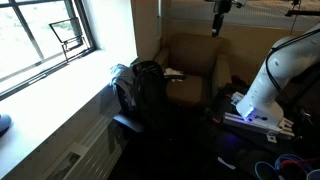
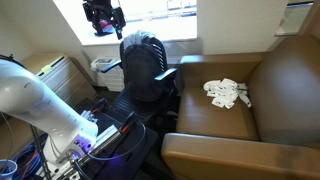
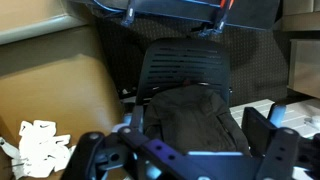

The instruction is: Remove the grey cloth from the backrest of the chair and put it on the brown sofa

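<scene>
The grey cloth [image 1: 147, 78] is draped over the backrest of the black chair [image 1: 135, 120], in front of the brown sofa [image 1: 195, 65]. It also shows in an exterior view [image 2: 145, 62], with the chair [image 2: 130, 100] beside the sofa [image 2: 215, 115]. My gripper [image 2: 103, 20] hangs high above the chair, apart from the cloth, and shows at the top of an exterior view [image 1: 220, 15]. In the wrist view the cloth [image 3: 190, 112] lies below my gripper [image 3: 185, 145], which is open and empty, with a finger on each side.
A white crumpled thing [image 2: 227, 92] lies on the sofa seat; it also shows in the wrist view [image 3: 35, 140]. A window [image 1: 45, 35] and its sill run beside the chair. The robot base [image 1: 265, 85] on its black stand and cables are nearby.
</scene>
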`<state>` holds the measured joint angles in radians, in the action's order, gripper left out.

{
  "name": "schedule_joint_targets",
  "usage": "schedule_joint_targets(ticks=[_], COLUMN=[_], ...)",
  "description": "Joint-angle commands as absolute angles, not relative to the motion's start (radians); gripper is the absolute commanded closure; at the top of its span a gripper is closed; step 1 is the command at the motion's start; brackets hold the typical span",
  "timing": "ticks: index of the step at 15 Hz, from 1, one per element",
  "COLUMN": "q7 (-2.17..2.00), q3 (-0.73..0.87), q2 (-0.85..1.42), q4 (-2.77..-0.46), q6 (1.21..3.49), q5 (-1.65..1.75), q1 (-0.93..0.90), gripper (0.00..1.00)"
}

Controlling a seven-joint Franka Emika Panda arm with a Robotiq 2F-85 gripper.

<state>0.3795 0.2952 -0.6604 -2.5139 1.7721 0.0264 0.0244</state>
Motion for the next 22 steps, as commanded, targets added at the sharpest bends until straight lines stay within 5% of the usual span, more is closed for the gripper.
schedule_joint_targets(ticks=[1,6,8,19,22], q7=[0.39,0.39,0.471,0.553,0.487], q3=[0.278,0.278,0.283,-0.081,-0.104], q2=[-0.656,-0.656,-0.458,0.072,-0.011], q4=[-2.512,-2.512,-2.413,-1.936,-2.037], q6=[1.771,1.771,1.861,1.823,1.866], q5=[0.016,0.015,-0.046,0.038,0.016], q1=[0.045,0.045,-0.054,-0.212,-0.192], gripper=[0.0,0.0,0.0,0.0,0.0])
